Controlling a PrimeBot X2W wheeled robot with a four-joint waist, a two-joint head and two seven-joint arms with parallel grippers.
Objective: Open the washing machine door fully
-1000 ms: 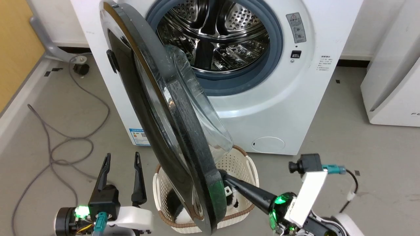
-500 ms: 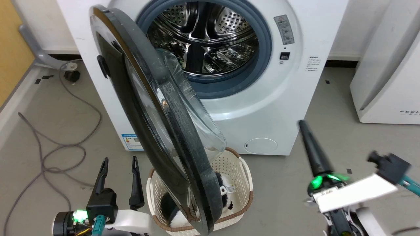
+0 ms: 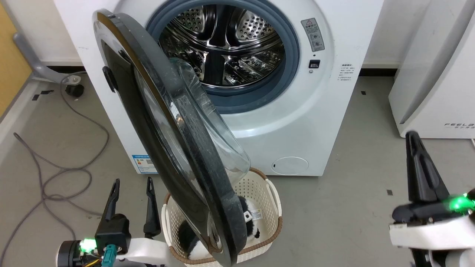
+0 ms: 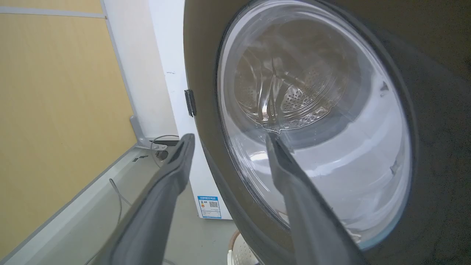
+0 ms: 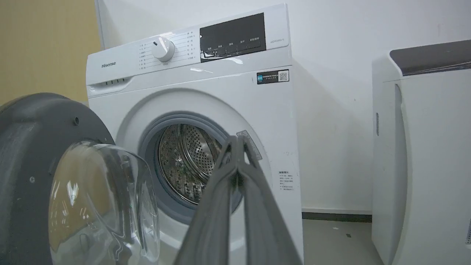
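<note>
Since 1 second ago the right gripper (image 3: 412, 139) has left the lower inner edge of the washing machine door (image 3: 174, 141), where its tip was pressing, and has gone away to the far right; the whole head view has also shifted a little, so the camera moved, but the door seems to stand at the same angle to the washing machine (image 3: 326, 111) as before.

From the left: a grey cable (image 3: 74, 170) lies in loops on the floor; beside it the left gripper (image 3: 133, 182) hovers low with its 2 fingers spread wide and nothing between them, near the outer face of the door. In the left wrist view the glass of the door (image 4: 312, 110) is right in front of these fingers. The door is wide open, edge-on to the head camera, its lower rim hanging over a white basket (image 3: 272, 193) that holds a black and white soft toy (image 3: 246, 224); behind it the steel drum (image 3: 222, 48) is free to see. At the lower right the right gripper points upward with fingers pressed together, empty, well apart from the door; next to it stands a white appliance (image 3: 426, 74).

I judge the task is finished; nothing pushes the door now, and it stays as it is.
</note>
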